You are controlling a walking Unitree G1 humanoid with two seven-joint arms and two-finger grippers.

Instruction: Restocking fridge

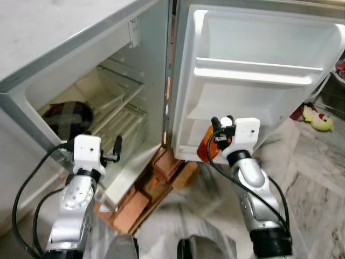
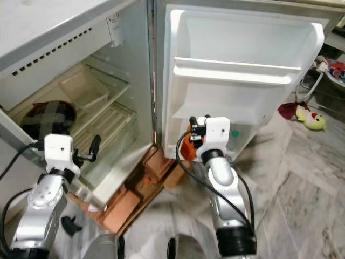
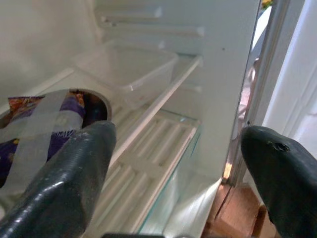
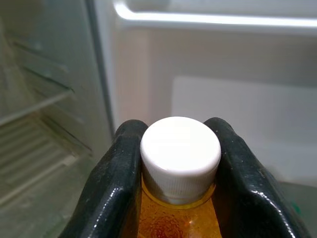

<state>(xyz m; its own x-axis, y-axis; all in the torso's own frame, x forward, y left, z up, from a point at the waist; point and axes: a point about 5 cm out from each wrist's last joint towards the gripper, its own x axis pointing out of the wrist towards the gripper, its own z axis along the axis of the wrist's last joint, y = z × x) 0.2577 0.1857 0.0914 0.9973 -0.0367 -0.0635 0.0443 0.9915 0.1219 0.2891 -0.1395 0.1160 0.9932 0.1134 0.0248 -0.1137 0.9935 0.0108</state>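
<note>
Fridge (image 1: 151, 70), a small white single-door unit with a grey top, stands open before the robot, its white door (image 1: 259, 59) swung wide to the robot's right. The cabinet's pale interior carries 1 glass shelf, and the door has 2 moulded racks, the upper rack (image 2: 237, 70) bare. On the shelf sits a clear, open plastic food container (image 3: 131, 67); I cannot tell what, if anything, is inside. Lower on the cabinet's left side, in a dark round bowl, lies a packet crossed with pale tape (image 1: 67, 116), showing purple and orange print in the left wrist view, though no words can be read. Under the shelf is a ribbed clear crisper cover (image 3: 153, 168). Reddish-brown bricks (image 1: 156, 183) lie on the marble floor below the fridge's open front. A small yellow and red soft toy (image 1: 318, 120) rests on the floor well off to the right.

The right gripper (image 4: 181, 163) is clamped on the neck of an orange-filled clear plastic bottle with a white ribbed cap (image 4: 181, 148), with 1 black finger pressing each side just under the cap. It holds the bottle at the door's lower rack. The left gripper (image 3: 173, 163) hangs at the cabinet's mouth, fingers spread wide and grasping nothing.
</note>
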